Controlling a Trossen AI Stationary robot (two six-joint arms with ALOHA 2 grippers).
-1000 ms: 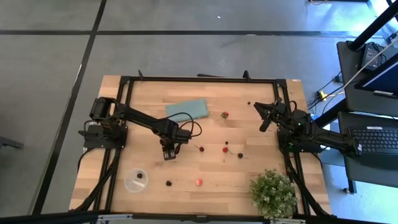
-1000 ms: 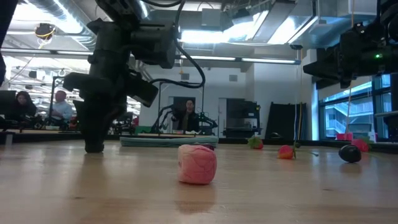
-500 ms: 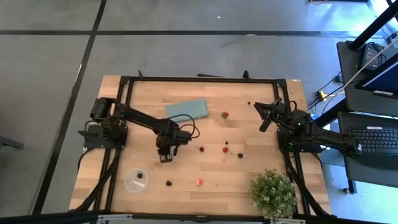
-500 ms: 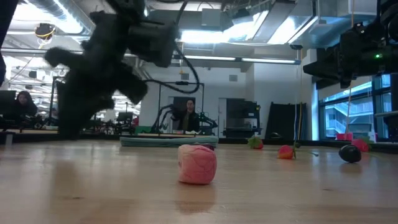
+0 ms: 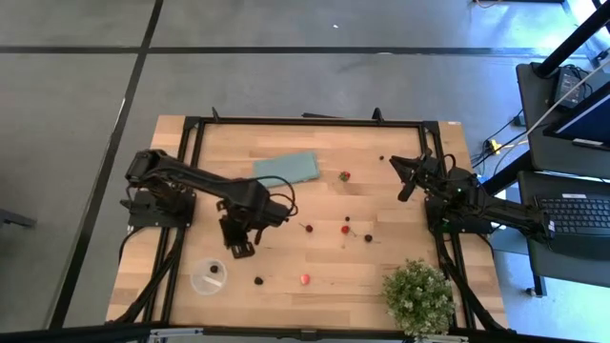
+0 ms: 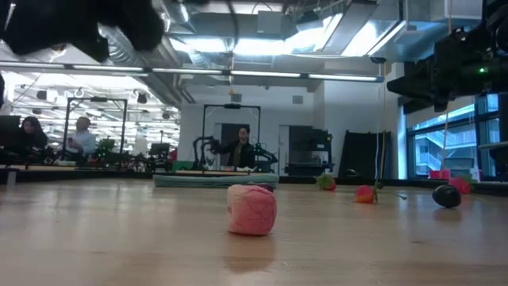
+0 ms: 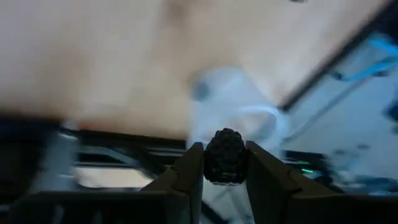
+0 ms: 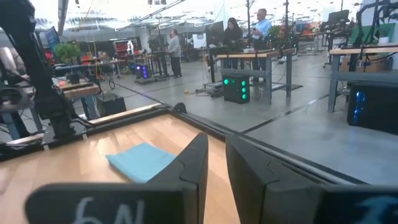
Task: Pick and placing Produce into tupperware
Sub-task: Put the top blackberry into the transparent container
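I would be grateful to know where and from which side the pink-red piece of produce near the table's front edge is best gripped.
The pink-red piece is roundish and rests free on the wooden table, the nearest dark berry well apart. Probably best: come straight down from above and close across its widest middle. The left tool already holds a dark berry near the tupperware; the right tool waits at the far right.

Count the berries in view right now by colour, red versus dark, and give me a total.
Red berries: 3
Dark berries: 6, counting one in the tupperware and one held in the left gripper fingers
Colour unclear, berry beside the gripper: 1
Total: 10
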